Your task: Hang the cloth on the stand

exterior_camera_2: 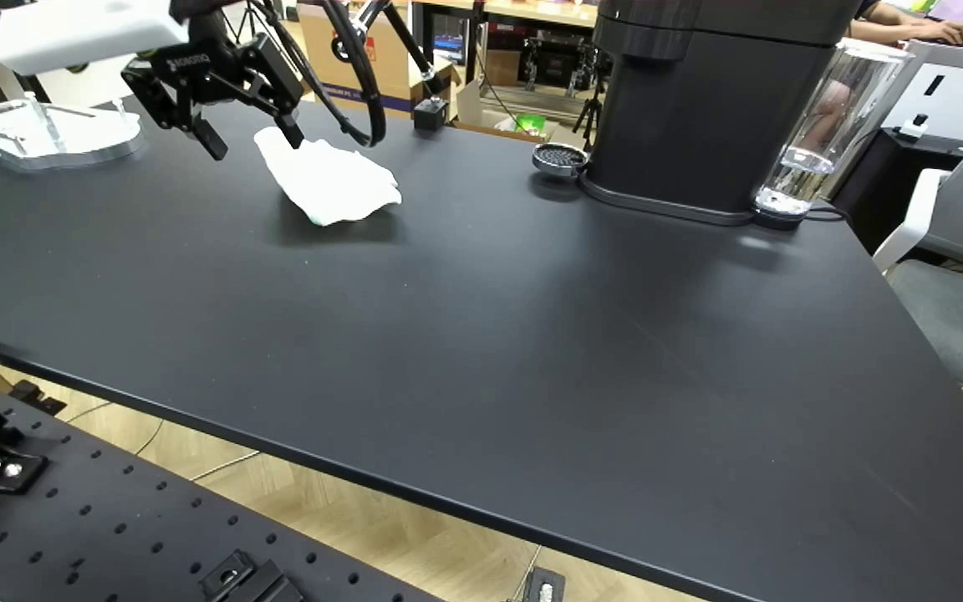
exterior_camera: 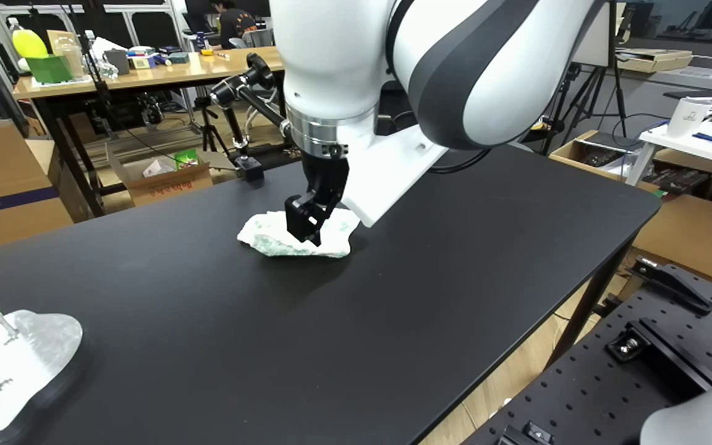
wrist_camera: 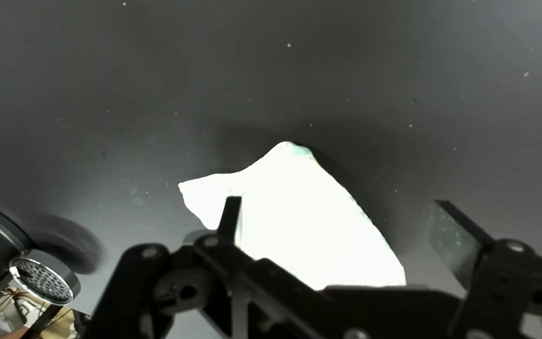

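Note:
The white cloth [exterior_camera: 267, 240], with a faint pale-green print, lies crumpled on the dark table, and it also shows in an exterior view [exterior_camera_2: 338, 186]. Above it hangs my gripper [exterior_camera_2: 254, 149], jaws wide apart and nothing held between them. From the wrist, the cloth [wrist_camera: 299, 212] fills much of the space between the fingertips of my gripper [wrist_camera: 338, 200]. One finger appears over the cloth, while the opposite one is over bare table past its edge. Whether a fingertip touches the fabric I cannot tell. The stand is out of view.
A pale plate with upright metal pegs [exterior_camera: 41, 352] sits on the table. A large black machine [exterior_camera_2: 699, 117] stands there too, with a round metal grille [exterior_camera_2: 559, 159] beside it. A jointed black mount [exterior_camera: 250, 168] is fixed at the table's edge.

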